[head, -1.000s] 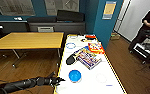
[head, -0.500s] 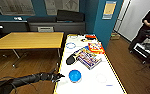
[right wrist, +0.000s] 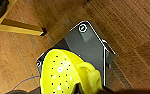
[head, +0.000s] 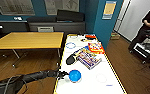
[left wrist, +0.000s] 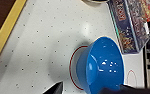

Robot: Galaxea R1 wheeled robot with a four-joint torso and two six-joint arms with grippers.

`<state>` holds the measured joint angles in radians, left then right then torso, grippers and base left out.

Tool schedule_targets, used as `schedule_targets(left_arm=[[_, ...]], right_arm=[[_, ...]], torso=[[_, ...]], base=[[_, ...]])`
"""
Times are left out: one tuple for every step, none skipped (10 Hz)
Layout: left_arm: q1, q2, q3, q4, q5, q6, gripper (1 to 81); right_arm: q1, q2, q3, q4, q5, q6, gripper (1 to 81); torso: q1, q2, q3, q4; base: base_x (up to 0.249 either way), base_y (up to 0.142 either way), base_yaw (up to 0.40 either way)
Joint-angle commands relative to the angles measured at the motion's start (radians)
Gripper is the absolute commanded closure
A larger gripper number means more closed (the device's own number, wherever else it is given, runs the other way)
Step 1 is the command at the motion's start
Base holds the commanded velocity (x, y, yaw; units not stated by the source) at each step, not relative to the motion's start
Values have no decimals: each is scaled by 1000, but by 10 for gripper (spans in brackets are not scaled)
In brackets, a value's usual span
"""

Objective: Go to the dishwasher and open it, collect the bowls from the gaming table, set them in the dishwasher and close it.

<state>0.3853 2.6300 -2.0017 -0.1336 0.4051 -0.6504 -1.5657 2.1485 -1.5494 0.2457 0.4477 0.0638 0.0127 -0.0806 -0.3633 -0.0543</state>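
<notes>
Head view, left to right. Lower left: the left arm reaches in, its pincer at the blue bowl; whether the fingers are apart or together cannot be told. Upper left: a yellow wooden table on brown wood floor. Centre: the white, yellow-rimmed counter, carrying the blue bowl near its lower left edge and board-game boxes above it. Right: a teal wall and a person. Right wrist view: the right pincer holds a yellow colander over the floor.
</notes>
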Motion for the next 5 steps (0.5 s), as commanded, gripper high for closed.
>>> schedule_targets(left_arm=[[-156,68,-87,-3,61,2,10],[-156,103,-127,3,61,2,10],[-154,131,-167,8,64,2,10],[-153,153,-197,8,77,2,10],[-154,167,-218,6,77,-3,10]], right_arm=[[12,-43,-4,-14,-56,-2,811],[15,-42,-11,-13,-58,-2,811],[17,-39,-11,-14,-60,-2,811],[18,-34,-14,-16,-61,-2,811],[19,-30,-17,-17,-61,-2,811]], torso=[[0,0,0,0],[0,0,0,0],[0,0,0,0],[0,0,0,0],[0,0,0,0]], base=[[0,0,0],[0,0,0],[0,0,0],[0,0,0],[0,0,0]])
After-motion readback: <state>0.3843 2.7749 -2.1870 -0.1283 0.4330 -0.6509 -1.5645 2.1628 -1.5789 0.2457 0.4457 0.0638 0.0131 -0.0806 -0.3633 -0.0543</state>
